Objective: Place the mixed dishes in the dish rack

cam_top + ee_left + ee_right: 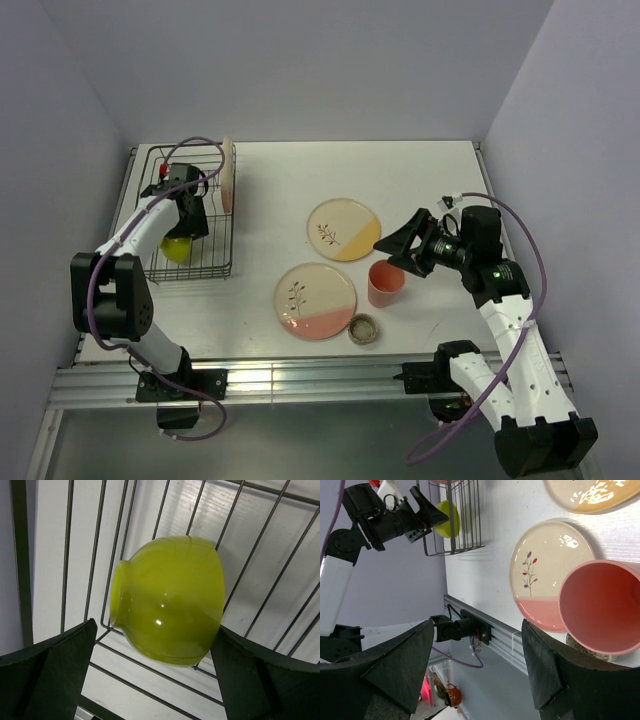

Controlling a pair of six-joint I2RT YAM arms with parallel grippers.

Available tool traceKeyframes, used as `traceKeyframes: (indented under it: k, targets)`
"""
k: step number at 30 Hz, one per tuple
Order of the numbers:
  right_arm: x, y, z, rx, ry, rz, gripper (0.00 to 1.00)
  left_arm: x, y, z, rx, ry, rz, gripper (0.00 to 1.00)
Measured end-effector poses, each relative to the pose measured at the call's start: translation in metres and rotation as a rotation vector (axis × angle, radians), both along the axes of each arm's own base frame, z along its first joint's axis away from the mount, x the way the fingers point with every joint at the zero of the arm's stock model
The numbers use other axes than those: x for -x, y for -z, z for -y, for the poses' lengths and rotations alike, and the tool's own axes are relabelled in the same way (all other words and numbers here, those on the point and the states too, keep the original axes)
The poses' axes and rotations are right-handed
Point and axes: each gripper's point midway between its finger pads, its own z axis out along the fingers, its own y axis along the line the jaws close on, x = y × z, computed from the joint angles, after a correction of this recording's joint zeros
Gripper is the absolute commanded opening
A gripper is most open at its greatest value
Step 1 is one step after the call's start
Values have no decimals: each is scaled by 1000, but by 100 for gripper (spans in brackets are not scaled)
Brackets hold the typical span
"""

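The black wire dish rack (215,270) stands at the left. A cream and pink plate (229,172) stands upright in it. The lime-green bowl (177,247) lies on its side on the rack wires (150,668). My left gripper (190,225) is open just above the bowl (170,600), one finger on each side. A cream and yellow sprig plate (343,230), a cream and pink sprig plate (316,300), the salmon-pink cup (386,283) and the tiny grey dish (364,328) sit mid-table. My right gripper (400,250) is open and empty just above and beside the cup (600,607).
The rack sits near the left wall and the table's left edge. The metal rail (300,375) runs along the near edge. In the right wrist view the pink plate (545,565) lies next to the cup, and the grey dish (585,650) shows partly under the cup's rim.
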Motion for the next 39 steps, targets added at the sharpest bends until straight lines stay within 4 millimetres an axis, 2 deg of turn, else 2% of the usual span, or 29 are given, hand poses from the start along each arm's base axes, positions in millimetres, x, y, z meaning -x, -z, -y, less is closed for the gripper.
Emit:
traceKeyframes:
  k: [8,13,21,27,31,33,34,36,39]
  targets:
    - [1,1,2,19,-4,17,77,-5,-10,8,44,17,46,99]
    - [1,3,3,30,-2,15,78,-8,-30,19,114,43,124,99]
    - [-1,10,8,68,22,14,77,-4,-90,50,301,101,346,99]
    - [-8,28,23,173,77,3,76,20,-154,66,426,135,574,99]
    - [-9,42,36,265,121,-15,74,36,-184,79,497,174,669,99]
    - [-8,46,39,297,134,-21,74,43,-192,97,537,220,682,99]
    - [-7,47,38,308,129,-22,73,46,-194,112,560,258,674,99]
    - [-1,49,32,330,109,-21,73,53,-195,149,588,348,643,99]
    - [9,49,28,353,102,-12,73,66,-188,217,619,501,560,99]
